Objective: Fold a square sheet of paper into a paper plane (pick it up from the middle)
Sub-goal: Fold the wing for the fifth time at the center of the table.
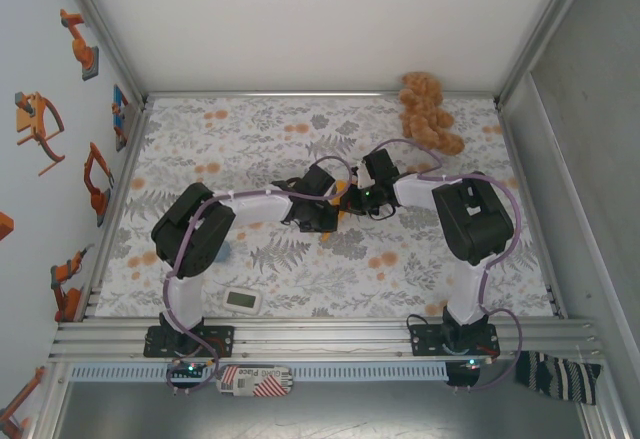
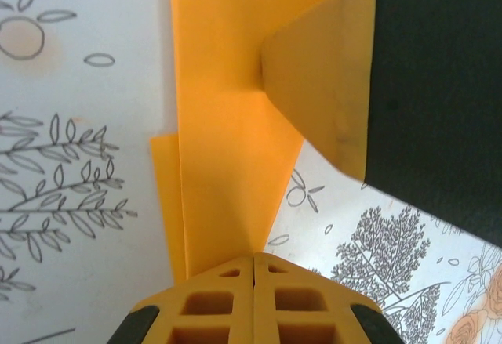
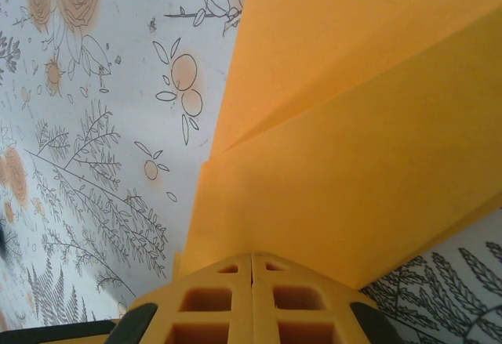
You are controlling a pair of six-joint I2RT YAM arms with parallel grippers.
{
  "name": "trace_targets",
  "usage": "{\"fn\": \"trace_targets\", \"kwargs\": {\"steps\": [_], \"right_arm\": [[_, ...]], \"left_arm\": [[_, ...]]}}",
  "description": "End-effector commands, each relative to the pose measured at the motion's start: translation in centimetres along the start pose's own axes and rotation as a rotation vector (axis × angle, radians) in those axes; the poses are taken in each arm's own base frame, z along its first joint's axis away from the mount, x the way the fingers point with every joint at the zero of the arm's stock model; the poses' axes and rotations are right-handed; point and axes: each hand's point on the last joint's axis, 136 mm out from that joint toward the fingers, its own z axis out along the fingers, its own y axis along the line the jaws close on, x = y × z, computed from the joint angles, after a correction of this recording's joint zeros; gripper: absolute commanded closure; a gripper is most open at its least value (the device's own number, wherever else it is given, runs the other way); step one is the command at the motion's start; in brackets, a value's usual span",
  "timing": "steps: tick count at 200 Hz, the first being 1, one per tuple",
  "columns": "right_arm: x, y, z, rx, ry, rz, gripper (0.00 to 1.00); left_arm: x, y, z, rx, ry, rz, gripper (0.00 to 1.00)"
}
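The square sheet of paper (image 2: 227,164) is bright orange, folded into layers and lying on the flower-print cloth (image 2: 78,203). It narrows toward my left gripper (image 2: 253,256), whose jaws are shut with the tips on the paper's near end. My right gripper (image 3: 251,255) is also shut, and the paper (image 3: 353,148) spreads wide under and beyond its tips. In the left wrist view the right gripper's yellow fingers (image 2: 321,85) rest on the paper's right side. In the top view both grippers, left (image 1: 332,217) and right (image 1: 352,197), meet at the table's middle and cover the paper.
A tan-brown plush toy (image 1: 428,111) lies at the back right of the cloth (image 1: 250,139). A small white device (image 1: 243,301) sits near the front edge, by the left arm's base. White walls close the back and sides.
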Motion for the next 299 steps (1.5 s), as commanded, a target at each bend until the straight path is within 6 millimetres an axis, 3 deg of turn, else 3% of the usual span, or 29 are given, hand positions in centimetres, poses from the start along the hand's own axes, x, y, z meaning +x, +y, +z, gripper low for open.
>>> {"fn": "trace_targets", "kwargs": {"steps": [1,97,203,223,258,275,299], "right_arm": [[6.5,-9.3,2.0,0.32,0.17,0.148,1.0],[6.6,-9.7,2.1,0.335,0.179,0.157,1.0],[6.9,-10.0,2.1,0.338,0.187,0.161,1.0],[6.9,-9.8,2.0,0.329,0.185,0.158,1.0],[7.1,-9.8,2.0,0.328,0.187,0.156,1.0],[7.1,-9.9,2.1,0.327,0.189,0.16,1.0],[7.1,-9.8,2.1,0.324,0.188,0.16,1.0]], "left_arm": [[5.3,2.0,-0.2,-0.085,0.169,-0.03,0.99],[6.8,2.5,-0.7,-0.109,0.193,-0.035,0.99],[10.0,3.7,-1.1,-0.138,0.202,-0.091,1.0],[8.4,2.1,-2.6,-0.089,0.136,-0.063,0.99],[3.2,-1.0,-4.8,0.008,0.0,-0.008,0.98],[1.1,-1.5,-4.4,0.038,-0.016,-0.01,0.98],[-0.6,-0.7,-2.9,0.027,-0.008,-0.013,0.99]]}}
